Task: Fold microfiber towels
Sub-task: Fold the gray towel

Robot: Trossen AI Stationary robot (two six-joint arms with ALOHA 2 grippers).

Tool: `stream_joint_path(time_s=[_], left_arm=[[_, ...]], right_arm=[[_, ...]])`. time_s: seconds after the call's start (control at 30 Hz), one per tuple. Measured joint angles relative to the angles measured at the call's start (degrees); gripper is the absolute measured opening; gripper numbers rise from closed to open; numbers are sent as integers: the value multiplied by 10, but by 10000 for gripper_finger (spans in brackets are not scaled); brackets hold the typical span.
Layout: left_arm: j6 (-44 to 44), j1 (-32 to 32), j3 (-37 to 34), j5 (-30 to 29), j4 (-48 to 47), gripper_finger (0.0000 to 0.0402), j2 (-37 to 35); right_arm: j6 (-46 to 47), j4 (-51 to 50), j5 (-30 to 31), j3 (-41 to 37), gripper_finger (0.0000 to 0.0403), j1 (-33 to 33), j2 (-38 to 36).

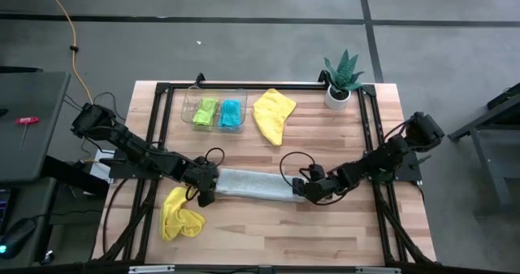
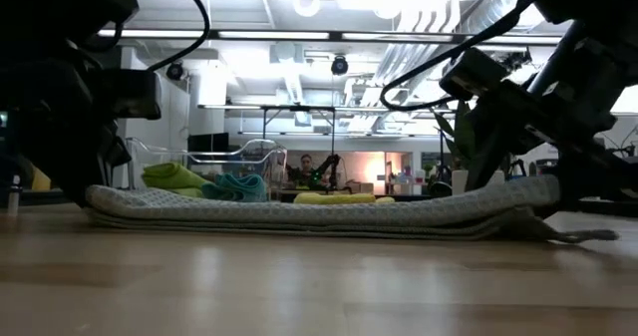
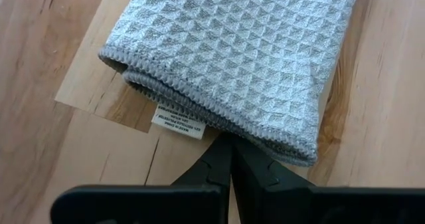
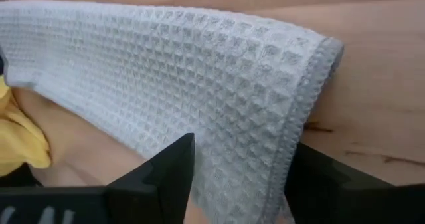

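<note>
The grey towel (image 1: 253, 184) lies as a long, narrow folded strip across the middle of the table (image 1: 325, 233), running from 9 o'clock to 3 o'clock. It looks light and limp, a waffle-weave cloth with a stitched hem; it should sag wherever it is not held, and its layers may slide apart, so the ends, taken through all layers at the hem, seem the best places to hold it.

The left gripper (image 3: 231, 159) sits at the strip's 9 o'clock end with its fingers pressed together, tips at the hem next to a small white label (image 3: 180, 122); whether cloth is pinched between them is hard to tell. The right gripper (image 4: 240, 167) is at the 3 o'clock end, its fingers apart and straddling the corner there, not clamped.

A crumpled yellow towel (image 1: 180, 215) lies at 7 o'clock, just beside the left gripper. A second yellow towel (image 1: 273, 115) lies at 12 o'clock. Next to it, toward 11 o'clock, a clear tray (image 1: 193, 102) holds the green towel (image 1: 205, 112) and the blue towel (image 1: 231, 113), both folded. A potted plant (image 1: 341, 82) stands at 1 o'clock.
</note>
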Motion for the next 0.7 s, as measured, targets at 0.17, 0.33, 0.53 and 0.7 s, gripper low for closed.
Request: stream_joint_path(time_s=[0.17, 0.33, 0.53, 0.7], left_arm=[[0, 0, 0, 0, 0, 0, 0], [-5, 0, -1, 1, 11, 0, 1], [-6, -1, -2, 7, 73, 0, 4], [-5, 2, -2, -1, 73, 0, 12]], right_arm=[[-11, -27, 12, 0, 140, -2, -6], [-12, -115, 27, -2, 37, -2, -36], [-22, -213, 28, -4, 18, -2, -84], [-31, -235, 26, -4, 4, -2, -103]])
